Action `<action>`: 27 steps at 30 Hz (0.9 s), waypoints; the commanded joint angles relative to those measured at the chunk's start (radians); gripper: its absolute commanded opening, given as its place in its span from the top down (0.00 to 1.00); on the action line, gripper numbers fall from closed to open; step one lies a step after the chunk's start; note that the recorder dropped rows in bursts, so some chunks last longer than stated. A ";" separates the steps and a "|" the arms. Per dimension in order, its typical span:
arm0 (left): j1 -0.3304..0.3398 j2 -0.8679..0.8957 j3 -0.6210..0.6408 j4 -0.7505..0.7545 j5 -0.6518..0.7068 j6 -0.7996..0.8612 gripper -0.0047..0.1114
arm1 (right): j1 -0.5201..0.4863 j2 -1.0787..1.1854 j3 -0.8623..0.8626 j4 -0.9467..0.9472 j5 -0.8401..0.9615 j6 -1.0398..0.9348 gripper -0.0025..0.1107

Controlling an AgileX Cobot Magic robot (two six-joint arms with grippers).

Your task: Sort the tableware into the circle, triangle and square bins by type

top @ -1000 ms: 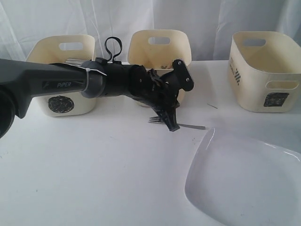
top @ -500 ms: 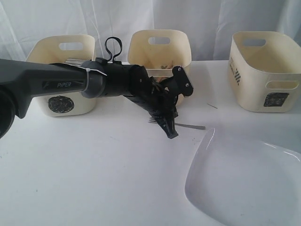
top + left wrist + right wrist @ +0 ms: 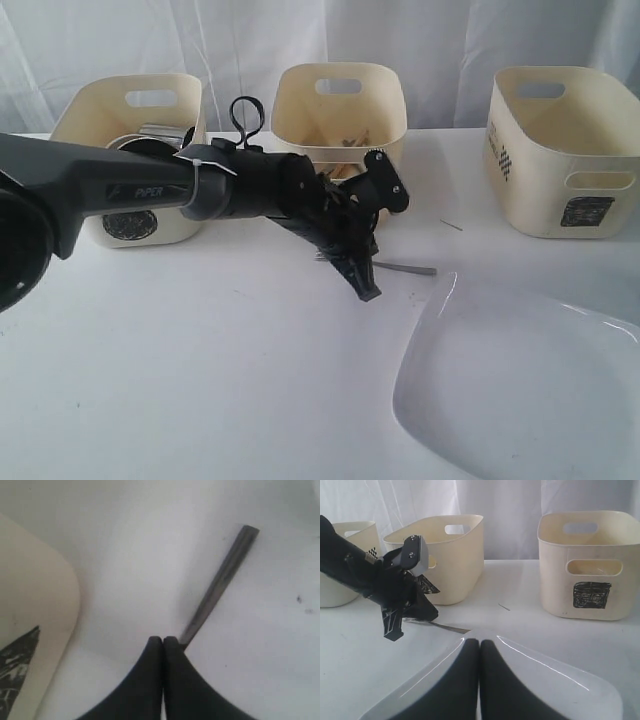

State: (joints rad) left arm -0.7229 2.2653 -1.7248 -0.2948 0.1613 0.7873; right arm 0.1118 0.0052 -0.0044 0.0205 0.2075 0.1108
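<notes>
Now, exterior view first: the fork [image 3: 408,268] lies flat on the table [image 3: 200,380] just past centre toward 3 o'clock, not yet binned. The left gripper [image 3: 366,290] hangs over its tine end, tips angled down. The large white plate [image 3: 520,400] sits at 5 o'clock, also unsorted. The circle bin [image 3: 95,100] is at 10 o'clock, with a steel mug [image 3: 160,132] showing over its rim and something dark beside the mug that I cannot identify. The triangle bin [image 3: 300,105] is at 12 o'clock, named so by elimination since the arm hides its mark. A few thin pieces lie low inside it, too small to name. The square bin [image 3: 540,190] is at 2 o'clock. Nothing shows in it, though its floor is hidden. Judgement: sorting is well along, with the fork and plate the only pieces I can see outside the bins. Left wrist view: the jaws are pressed together with no gap and nothing visible between them. The fork handle runs out from beside the tips, and I cannot tell whether it is touched. A cream bin wall with a black mark stands near. Right wrist view: the right gripper [image 3: 479,647] has its jaws closed on nothing and hovers well above the plate. Beyond the plate stand the square bin and the triangle bin. The left gripper is in front of the latter, above the fork.
</notes>
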 commanded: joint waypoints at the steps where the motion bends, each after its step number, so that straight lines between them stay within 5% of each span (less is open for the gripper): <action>1: 0.000 -0.004 0.003 -0.018 0.003 -0.006 0.96 | -0.002 -0.005 0.004 -0.006 -0.004 -0.001 0.98; 27: 0.000 -0.001 0.003 -0.018 -0.109 -0.003 0.96 | -0.002 -0.005 0.004 -0.006 -0.004 -0.001 0.98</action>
State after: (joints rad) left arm -0.7229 2.2694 -1.7248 -0.2948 0.0558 0.7873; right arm 0.1118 0.0052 -0.0044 0.0205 0.2075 0.1108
